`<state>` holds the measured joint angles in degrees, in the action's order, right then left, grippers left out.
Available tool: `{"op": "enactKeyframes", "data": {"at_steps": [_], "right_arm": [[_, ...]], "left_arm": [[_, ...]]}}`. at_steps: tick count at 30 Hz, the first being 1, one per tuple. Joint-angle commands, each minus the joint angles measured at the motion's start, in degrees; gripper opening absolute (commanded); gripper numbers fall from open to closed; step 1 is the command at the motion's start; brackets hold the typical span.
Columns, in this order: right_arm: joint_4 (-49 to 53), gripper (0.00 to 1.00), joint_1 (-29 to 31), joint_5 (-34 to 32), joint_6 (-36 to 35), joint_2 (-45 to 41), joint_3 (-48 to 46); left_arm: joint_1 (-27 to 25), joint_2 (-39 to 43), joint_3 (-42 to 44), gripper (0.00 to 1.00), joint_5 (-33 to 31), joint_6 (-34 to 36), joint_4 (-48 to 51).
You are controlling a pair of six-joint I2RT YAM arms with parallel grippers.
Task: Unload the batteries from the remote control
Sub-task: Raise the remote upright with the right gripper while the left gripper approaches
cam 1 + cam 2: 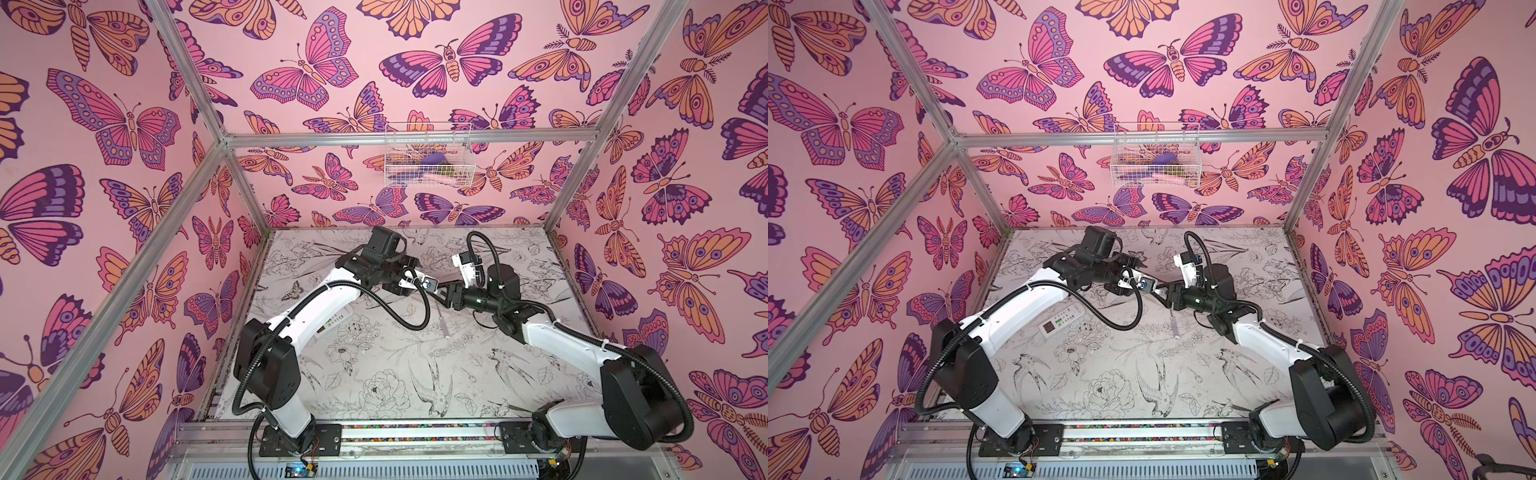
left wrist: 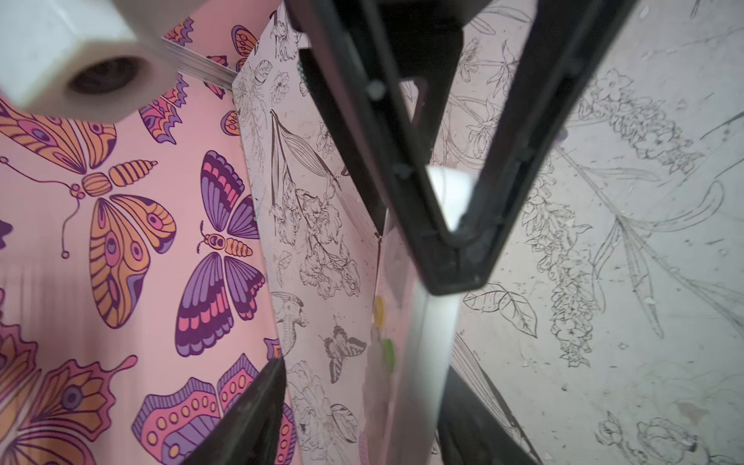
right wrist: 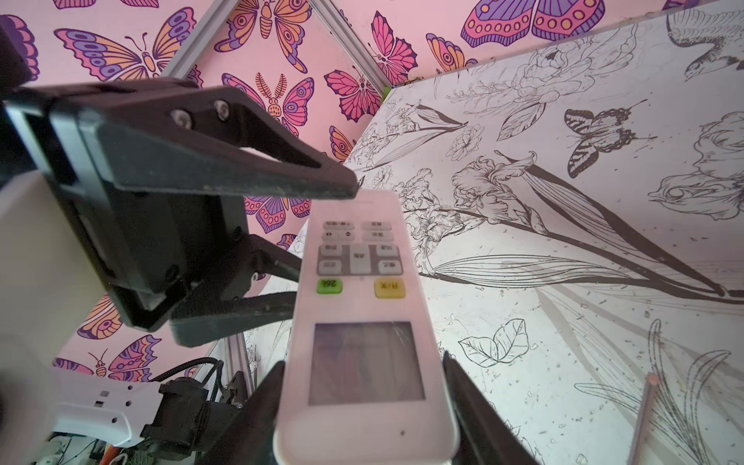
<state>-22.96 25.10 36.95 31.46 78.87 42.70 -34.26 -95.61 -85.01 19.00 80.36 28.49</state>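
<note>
Right gripper (image 3: 364, 378) clamps the white remote (image 3: 354, 261) at its screen end, one black finger on each long edge. Button end = 12 o'clock. Left gripper (image 3: 326, 241) comes in from 9-10 o'clock, one finger tip over the 12 o'clock end, the other at the 9 o'clock edge; contact unclear. Thin rod (image 3: 643, 414) lies on the flower-print table (image 3: 563, 120) at 4 o'clock.

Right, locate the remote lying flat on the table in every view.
In a top view: remote left of centre, partly under the left forearm.
In a top view: remote left of centre, beside that forearm.
Left wrist: not in it.
Right wrist: not in it; that is the held remote.
Landmark: thin grey tool, to its right in both top views.
</note>
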Motion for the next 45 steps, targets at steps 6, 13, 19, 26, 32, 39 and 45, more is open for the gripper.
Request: {"op": "enactKeyframes", "data": {"at_steps": [6, 13, 19, 26, 32, 39, 45], "right_arm": [[-1.5, 0.39, 0.0, 0.2, -0.6, -2.6, -0.3], [-2.0, 0.41, 0.0, 0.2, -1.5, -3.3, -0.6], [-3.7, 0.46, -0.2, -4.7, -2.0, -5.9, -3.8], [-4.7, 0.74, -1.0, -8.1, -2.8, -9.8, -7.4], [-1.3, 0.92, -1.9, -20.2, -4.8, -21.5, -15.7], [-3.4, 0.92, -1.0, -25.3, -4.3, -22.4, -18.8], [-13.0, 0.92, 7.3, -31.5, 0.0, -14.0, -15.1]], "left_arm": [[-1.5, -0.8, 1.9, 0.42, -0.1, 2.0, -1.4], [-2.4, -1.0, 1.9, 0.26, -0.2, 1.1, -1.4], [-2.4, -1.0, 1.5, 0.1, -0.2, -1.2, -1.8], [-2.5, -1.9, 0.4, 0.07, -2.1, -8.8, -3.7], [-2.6, -1.8, -2.0, 0.07, -7.0, -34.1, -5.6], [-2.2, -2.0, -11.2, 0.04, -8.0, -71.0, 0.9], [-1.3, -1.3, -10.4, 0.0, -6.8, -81.8, 1.3]]}}
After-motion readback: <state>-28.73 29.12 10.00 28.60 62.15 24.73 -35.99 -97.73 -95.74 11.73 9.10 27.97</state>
